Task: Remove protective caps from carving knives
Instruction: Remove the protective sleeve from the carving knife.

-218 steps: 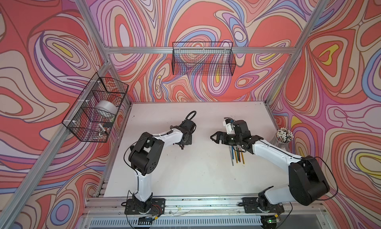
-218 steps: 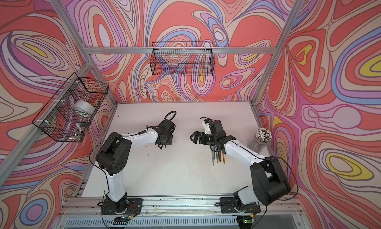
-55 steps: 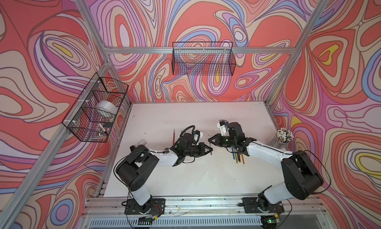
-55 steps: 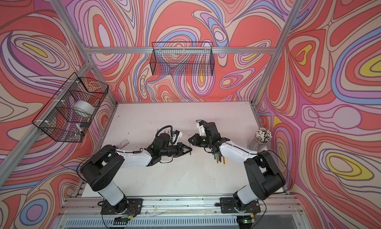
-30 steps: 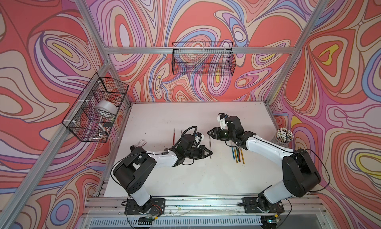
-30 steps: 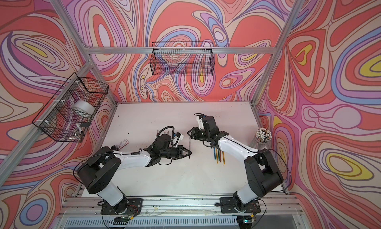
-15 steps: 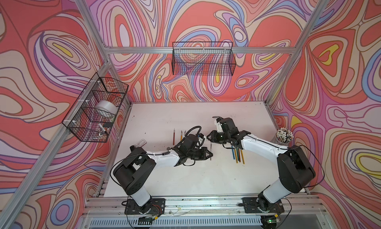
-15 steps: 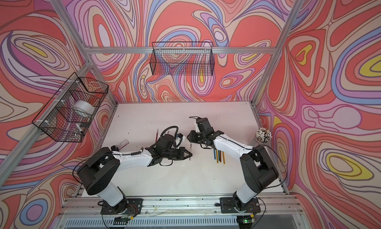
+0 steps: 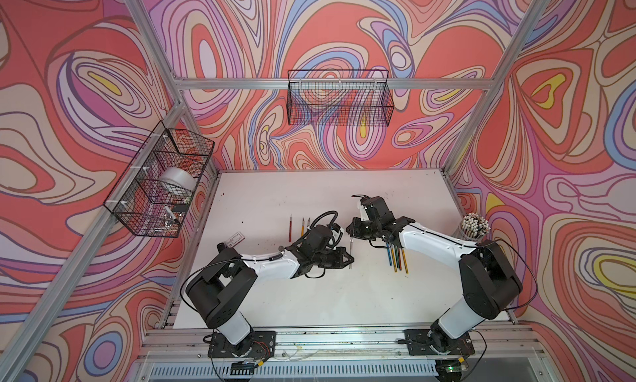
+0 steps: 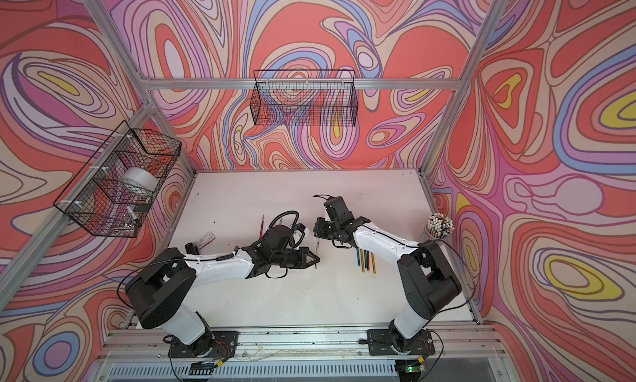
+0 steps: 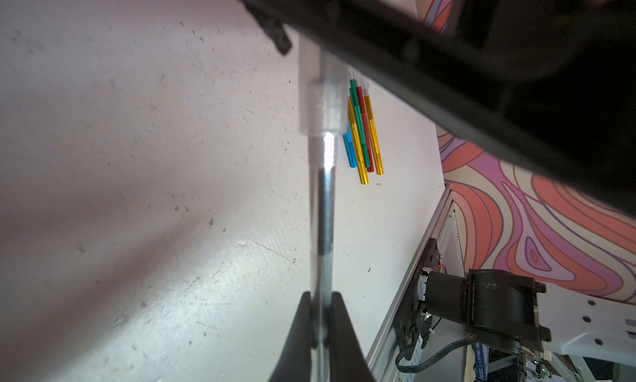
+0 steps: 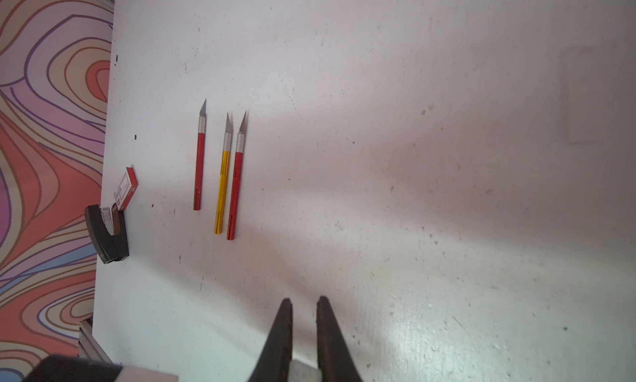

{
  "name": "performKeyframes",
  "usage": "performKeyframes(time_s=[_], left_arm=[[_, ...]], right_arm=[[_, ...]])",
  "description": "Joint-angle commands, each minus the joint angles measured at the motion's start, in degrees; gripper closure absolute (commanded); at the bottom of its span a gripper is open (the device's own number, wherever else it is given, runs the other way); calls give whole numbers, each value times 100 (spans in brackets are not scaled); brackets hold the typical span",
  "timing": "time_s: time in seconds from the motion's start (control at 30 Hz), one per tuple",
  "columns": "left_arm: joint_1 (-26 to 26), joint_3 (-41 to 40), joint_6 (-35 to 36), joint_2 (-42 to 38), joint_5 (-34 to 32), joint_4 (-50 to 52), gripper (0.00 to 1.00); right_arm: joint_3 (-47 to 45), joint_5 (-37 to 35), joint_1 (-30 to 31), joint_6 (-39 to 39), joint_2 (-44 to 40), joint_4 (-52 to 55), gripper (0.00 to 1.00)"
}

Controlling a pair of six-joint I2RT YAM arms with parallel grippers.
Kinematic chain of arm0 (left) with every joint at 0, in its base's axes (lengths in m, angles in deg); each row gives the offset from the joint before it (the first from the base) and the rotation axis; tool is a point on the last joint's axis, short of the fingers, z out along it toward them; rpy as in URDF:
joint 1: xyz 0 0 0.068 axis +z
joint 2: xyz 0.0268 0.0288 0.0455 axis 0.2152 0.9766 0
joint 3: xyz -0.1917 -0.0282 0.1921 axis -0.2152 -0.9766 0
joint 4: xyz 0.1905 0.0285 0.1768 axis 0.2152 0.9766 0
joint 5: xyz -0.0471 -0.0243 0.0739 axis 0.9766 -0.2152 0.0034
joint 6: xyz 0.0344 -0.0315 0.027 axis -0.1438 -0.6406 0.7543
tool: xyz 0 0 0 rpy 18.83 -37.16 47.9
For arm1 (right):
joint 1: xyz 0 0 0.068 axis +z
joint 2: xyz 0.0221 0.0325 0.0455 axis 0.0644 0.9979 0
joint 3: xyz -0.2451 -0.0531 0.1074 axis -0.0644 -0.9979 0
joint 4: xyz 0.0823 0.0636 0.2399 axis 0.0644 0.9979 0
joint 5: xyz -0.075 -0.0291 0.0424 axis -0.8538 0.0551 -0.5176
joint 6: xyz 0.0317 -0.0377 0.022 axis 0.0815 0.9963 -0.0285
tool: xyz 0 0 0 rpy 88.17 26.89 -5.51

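Right gripper point(image 12: 304, 303) has swung in and narrowed onto the translucent whitish plastic cap point(image 11: 321, 105). It looks pinched, though blur hides the contact. Left gripper point(image 11: 321, 301) stays clamped on the thin silver-handled carving knife point(image 11: 325, 208), mid-way over the white table point(image 9: 309, 294). The pull comes next: 3 bare red and gold knives point(image 12: 220, 170) done, 5 capped coloured knives point(image 11: 361, 132) waiting.

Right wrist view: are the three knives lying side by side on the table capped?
No, the three knives all show bare, pointed silver blades with no caps on them.
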Motion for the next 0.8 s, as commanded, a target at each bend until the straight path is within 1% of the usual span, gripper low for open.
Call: performKeyframes(time_s=[0.0,0.13,0.43,0.77], left_arm=[[-90,200,158,-31,-137,200,98],[-144,280,268,-33,-273,421,98],[-235,269,401,-81,-302,481,99],[-294,238,521,-210,-345,608,99]], right_arm=[[158,-208,40,-159,11,-52,89],[189,-424,39,-214,-22,-47,93],[446,-852,11,-269,-31,-11,95],[768,-774,-388,-101,66,-116,95]])
